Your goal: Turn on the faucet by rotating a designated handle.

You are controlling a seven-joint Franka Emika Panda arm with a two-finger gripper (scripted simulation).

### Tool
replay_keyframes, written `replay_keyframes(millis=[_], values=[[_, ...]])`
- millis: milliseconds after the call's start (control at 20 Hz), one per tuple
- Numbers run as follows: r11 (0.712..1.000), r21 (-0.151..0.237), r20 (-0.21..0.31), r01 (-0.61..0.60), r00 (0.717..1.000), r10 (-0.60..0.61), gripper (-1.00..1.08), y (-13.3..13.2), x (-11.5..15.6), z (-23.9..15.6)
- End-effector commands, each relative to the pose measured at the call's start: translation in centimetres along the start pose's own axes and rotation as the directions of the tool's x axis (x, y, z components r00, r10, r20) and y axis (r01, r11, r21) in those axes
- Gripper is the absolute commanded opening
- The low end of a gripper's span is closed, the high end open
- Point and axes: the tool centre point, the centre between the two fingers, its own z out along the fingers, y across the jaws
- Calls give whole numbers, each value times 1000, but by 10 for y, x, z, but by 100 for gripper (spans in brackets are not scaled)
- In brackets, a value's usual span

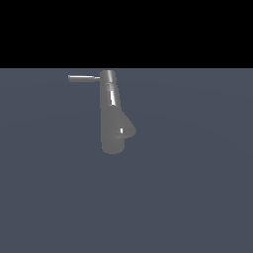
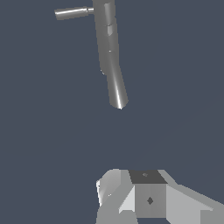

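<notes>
The faucet (image 1: 111,116) is a glossy grey tapered cylinder standing on the flat grey floor (image 1: 197,197), with a stubby spout (image 1: 127,130) low on its side. Its handle (image 1: 83,78), a thin grey rod, sticks out level from the round cap (image 1: 108,75) toward the exterior view's left. In the wrist view the faucet (image 2: 107,43) and its handle (image 2: 72,12) lie well ahead of my gripper (image 2: 129,181). The white and grey fingers (image 2: 148,194) sit close together with no gap showing and nothing held. No part of the gripper shows in the exterior view.
A plain dark grey-blue floor (image 2: 43,131) spreads all around the faucet. Above the floor's far edge the exterior view is black.
</notes>
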Motion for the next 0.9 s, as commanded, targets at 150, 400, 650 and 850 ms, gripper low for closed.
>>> replay_keyframes(millis=[150, 400, 650, 850], values=[[1000, -1, 0, -5, 1000, 5, -100, 0, 1, 0], [999, -6, 1, -36, 999, 36, -100, -1, 9, 0], [995, -17, 3, -95, 995, 95, -100, -3, 24, 0], [987, -28, 3, -161, 987, 161, -100, -6, 42, 1]])
